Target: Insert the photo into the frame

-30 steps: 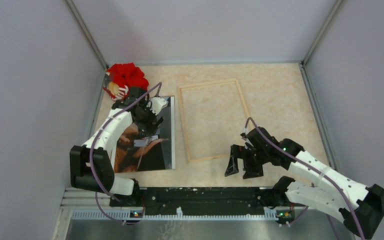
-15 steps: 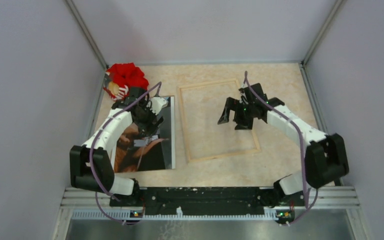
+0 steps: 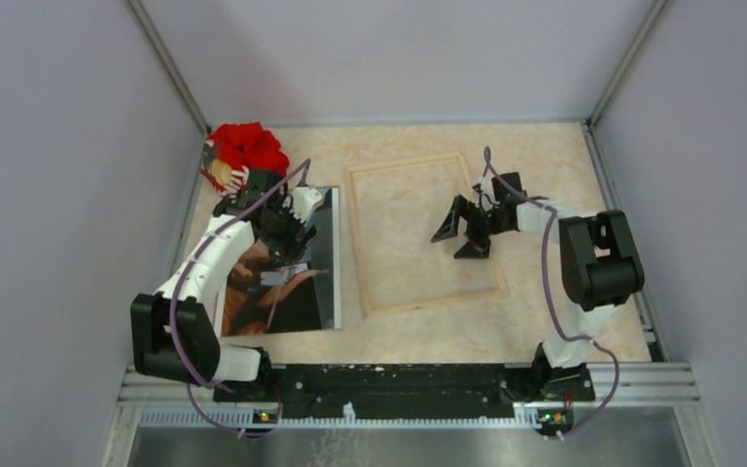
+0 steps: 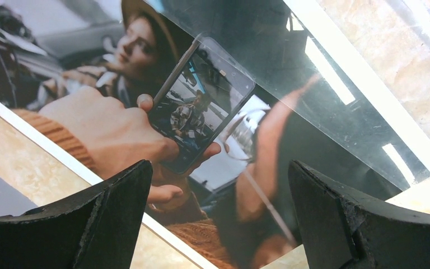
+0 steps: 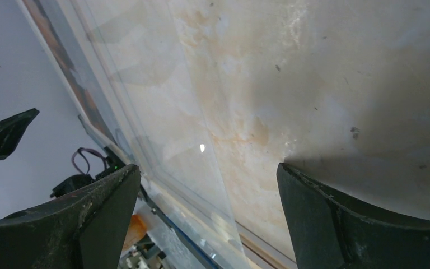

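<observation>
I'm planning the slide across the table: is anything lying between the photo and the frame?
Nothing visible lies in the narrow gap between the photo and the frame. Only the open right gripper hangs over the frame's right half, so it may need to back away first.

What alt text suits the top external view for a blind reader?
The photo lies left of the light wooden frame on a beige table. The open left gripper hangs over the photo, the open right gripper over the frame's right side.

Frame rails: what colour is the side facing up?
The frame shows light natural wood, best seen in the top view.
</observation>
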